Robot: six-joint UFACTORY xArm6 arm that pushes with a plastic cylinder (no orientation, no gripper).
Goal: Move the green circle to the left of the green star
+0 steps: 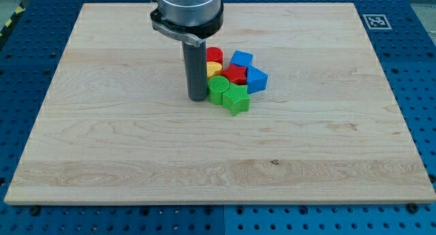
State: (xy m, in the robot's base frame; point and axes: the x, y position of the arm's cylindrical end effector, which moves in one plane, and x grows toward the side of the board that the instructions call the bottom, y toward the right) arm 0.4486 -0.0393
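Pale wooden board point(136, 160) lay on a blue perforated table point(27, 71), its near half bare of blocks. Nearest in the cluster sat the ridged green star block point(236, 99), and touching it on the view's left was the ridged green circle block point(217, 88). My tip point(197, 99), the lower end of the straight dark rod, rested on the board just beside the green circle, on its left; the rod carried no jaws to open or close. Behind the greens came a red star-like block point(235, 74) and a yellow block point(213, 68), with a blue block point(257, 80) at the right. Farther back stood a red cylinder block point(214, 55) and a second blue block point(241, 58). A printed marker tag point(376, 21) lay at the far right corner
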